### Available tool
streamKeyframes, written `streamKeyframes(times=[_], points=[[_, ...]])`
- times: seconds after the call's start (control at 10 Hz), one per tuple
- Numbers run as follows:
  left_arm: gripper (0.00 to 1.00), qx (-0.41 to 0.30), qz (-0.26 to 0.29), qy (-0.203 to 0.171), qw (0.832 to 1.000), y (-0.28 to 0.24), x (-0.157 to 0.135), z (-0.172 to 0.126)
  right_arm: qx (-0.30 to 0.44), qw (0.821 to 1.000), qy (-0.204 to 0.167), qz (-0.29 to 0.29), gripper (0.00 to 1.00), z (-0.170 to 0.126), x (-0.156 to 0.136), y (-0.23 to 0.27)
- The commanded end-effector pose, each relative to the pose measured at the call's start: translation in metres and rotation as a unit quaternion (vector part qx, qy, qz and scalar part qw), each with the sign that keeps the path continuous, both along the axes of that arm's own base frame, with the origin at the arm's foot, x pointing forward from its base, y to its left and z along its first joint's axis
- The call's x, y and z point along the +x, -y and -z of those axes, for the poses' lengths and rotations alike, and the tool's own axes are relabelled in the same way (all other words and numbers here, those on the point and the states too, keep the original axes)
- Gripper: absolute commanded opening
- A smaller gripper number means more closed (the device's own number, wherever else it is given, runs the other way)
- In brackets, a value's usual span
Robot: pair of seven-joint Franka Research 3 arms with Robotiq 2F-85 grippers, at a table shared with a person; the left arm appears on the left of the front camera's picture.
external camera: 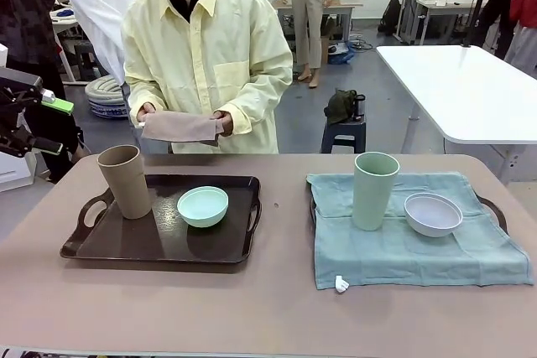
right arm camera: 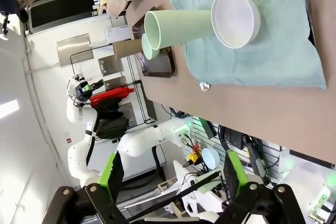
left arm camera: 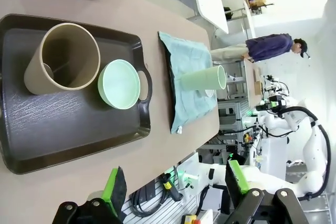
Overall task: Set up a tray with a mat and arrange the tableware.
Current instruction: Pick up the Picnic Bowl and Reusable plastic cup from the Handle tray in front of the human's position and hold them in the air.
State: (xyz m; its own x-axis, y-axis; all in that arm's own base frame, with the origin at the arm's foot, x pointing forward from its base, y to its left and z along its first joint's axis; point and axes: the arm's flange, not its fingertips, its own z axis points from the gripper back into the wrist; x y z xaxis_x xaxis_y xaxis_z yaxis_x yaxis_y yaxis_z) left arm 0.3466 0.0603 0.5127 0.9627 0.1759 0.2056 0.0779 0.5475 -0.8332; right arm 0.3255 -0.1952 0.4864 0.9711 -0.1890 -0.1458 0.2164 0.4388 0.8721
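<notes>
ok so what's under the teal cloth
A dark tray: its handle shows at the cloth's right edge, a sliver at the left. Its floor is covered, so anything else beneath is hidden.

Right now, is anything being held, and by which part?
Left gripper and right gripper are open, holding nothing. The person's hands grip the folded tan mat at its opposite ends.

The tan desk (external camera: 268, 316) carries two trays side by side, well apart: a dark brown tray (external camera: 143, 241) on the left and, on the right, a second tray (external camera: 497, 211) draped in a teal cloth (external camera: 403, 257) whose front edge spills onto the desk
</notes>
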Motion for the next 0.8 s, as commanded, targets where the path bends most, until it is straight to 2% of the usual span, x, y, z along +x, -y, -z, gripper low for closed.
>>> streamKeyframes(times=[0.0, 0.7], points=[[1.00, -0.005, -0.003, 0.000, 1.000, -0.0050, 0.0006, 0.0001, 0.002, 1.000, -0.002, 0.002, 1.00, 0.0006, -0.0008, 0.0013], [1.00, -0.005, -0.003, 0.000, 1.000, -0.0050, 0.0006, 0.0001, 0.002, 1.000, -0.002, 0.002, 1.00, 0.0006, -0.0008, 0.0013]])
